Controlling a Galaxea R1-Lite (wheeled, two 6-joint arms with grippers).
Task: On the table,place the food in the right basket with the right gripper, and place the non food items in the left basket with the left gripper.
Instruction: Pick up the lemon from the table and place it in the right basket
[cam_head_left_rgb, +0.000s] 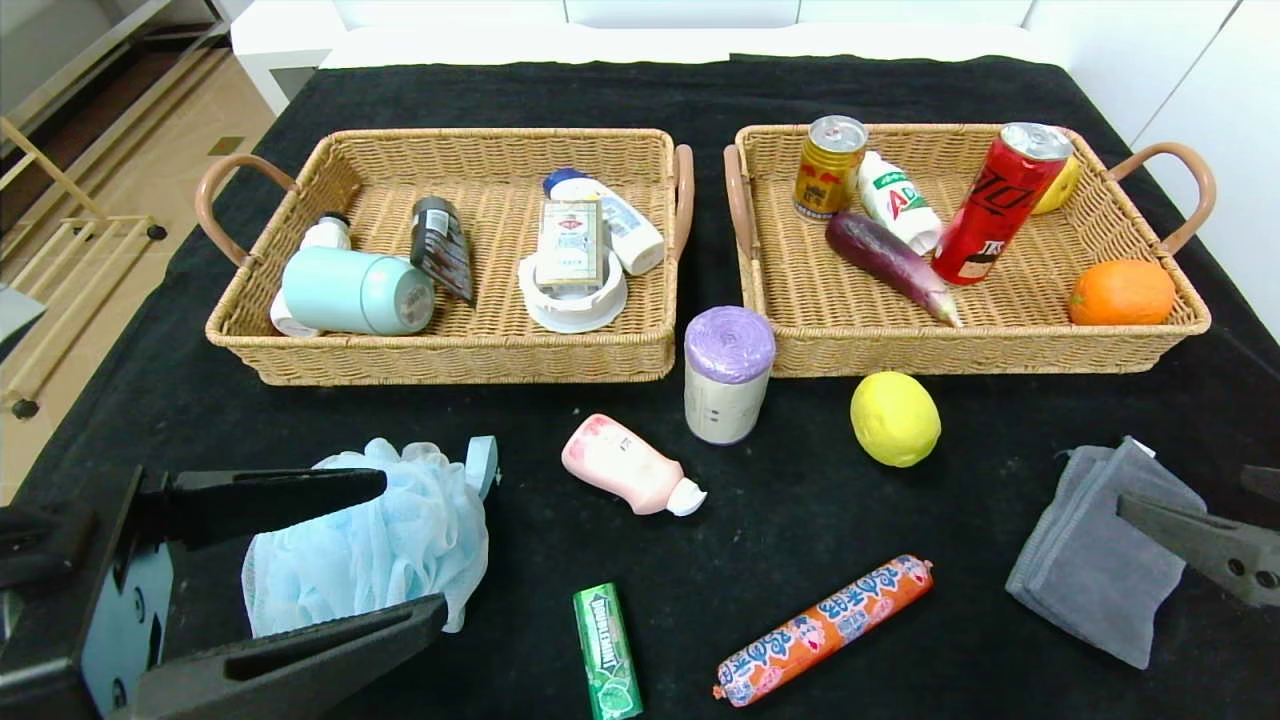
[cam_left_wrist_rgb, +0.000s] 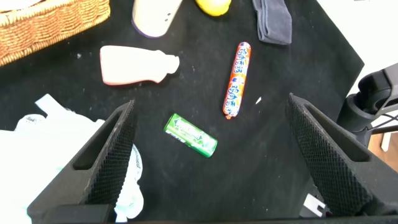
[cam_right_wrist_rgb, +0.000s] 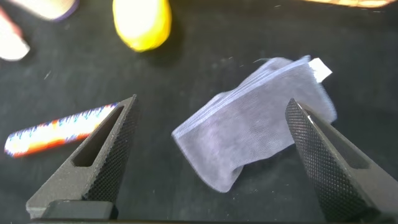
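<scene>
1. My left gripper (cam_head_left_rgb: 410, 545) hangs over the table's (cam_head_left_rgb: 800, 520) near left corner, jaws spread wide, close to the light-blue bath pouf (cam_head_left_rgb: 380, 545) without clamping it.
2. My right gripper (cam_right_wrist_rgb: 208, 155) sits at the near right edge, jaws wide apart above the grey towel (cam_head_left_rgb: 1095, 550); nothing is held.
3. The pink bottle (cam_head_left_rgb: 630, 465) lies on its side near the table's middle, white cap pointing toward the right edge.
4. The purple-ended bag roll (cam_head_left_rgb: 728, 375) stands upright just in front of the gap between the left basket (cam_head_left_rgb: 440, 355) and the right basket (cam_head_left_rgb: 1000, 345).
5. The lemon (cam_head_left_rgb: 895, 418) rests on the cloth just in front of the right basket.
6. The orange sausage (cam_head_left_rgb: 825, 630) lies slanted near the front edge, with the green gum pack (cam_head_left_rgb: 607, 652) beside it toward the left.
7. Both baskets already hold other goods.
</scene>
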